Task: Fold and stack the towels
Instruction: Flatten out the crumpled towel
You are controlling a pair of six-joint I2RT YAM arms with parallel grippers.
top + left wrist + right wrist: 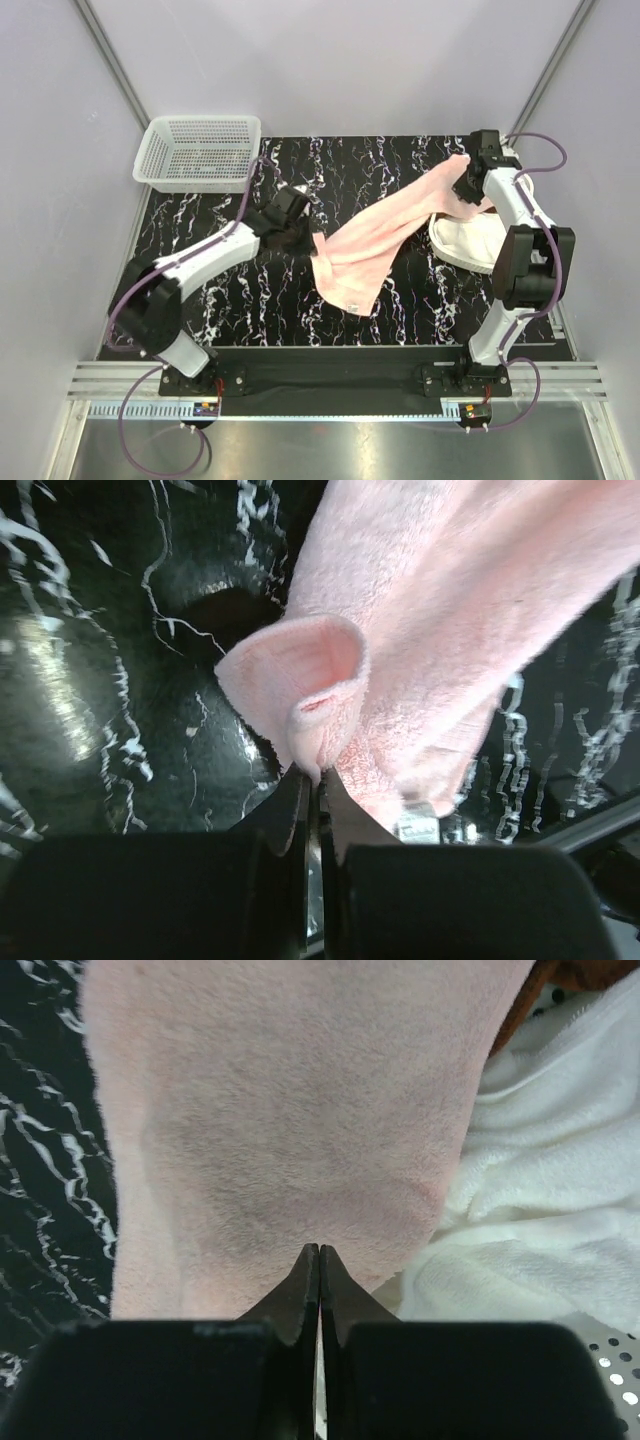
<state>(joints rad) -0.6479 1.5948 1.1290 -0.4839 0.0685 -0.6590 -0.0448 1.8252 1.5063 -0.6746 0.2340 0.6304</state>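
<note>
Now, pink towel [385, 240]: long axis ran diagonally between both tools.
left tool [305, 238]: clamped on its near end.
right tool [466, 170]: closed above its far end.

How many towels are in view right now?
3: pink towel held by left end effector; white towel heaped at right; rust-brown towel, a sliver beside it, mostly hidden.

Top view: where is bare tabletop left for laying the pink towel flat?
Bare: the back strip of table between the basket and the pink towel, and the front strip between towel and near edge. Crowded: right side, with the white towel heap.
</note>
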